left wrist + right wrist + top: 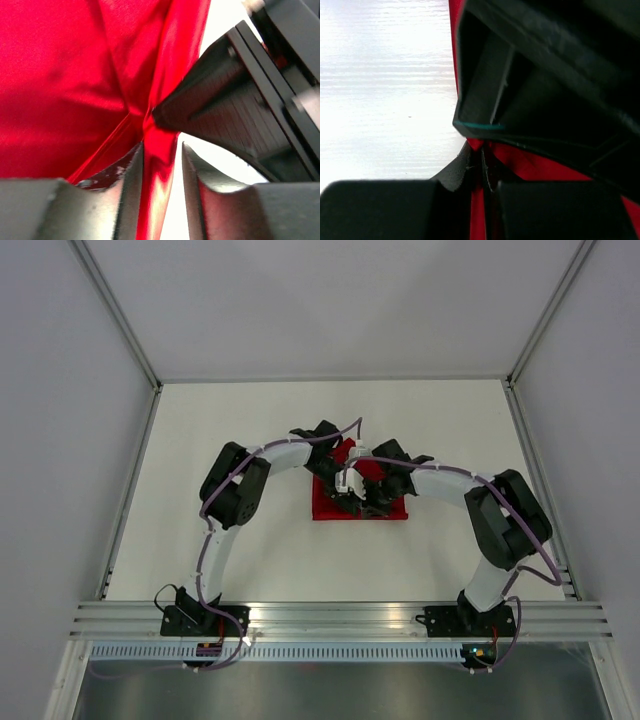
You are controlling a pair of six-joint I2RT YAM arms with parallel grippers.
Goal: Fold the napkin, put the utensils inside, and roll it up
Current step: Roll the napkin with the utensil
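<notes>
Watching from above the rig, I see both arms meet over the plain deep-red square cloth napkin [325, 508], which lies on the white tabletop [250, 440] directly beneath the two wrists. The left gripper [162, 150] stands parted. A raised ridge of the red cloth runs up between its fingers, with a bright gap on one side, so it looks to have no firm hold. The right gripper [481, 159], just ahead of those fingertips, has its own fingers pressed together on that same ridge.

I'd judge this to be the folding step, with the pinched edge passing from one arm to the other. No slim silvery cutlery shows in any view. The next move calls for the right arm to carry its pinch across and lay it flat, while the left draws clear without snagging the cloth.
</notes>
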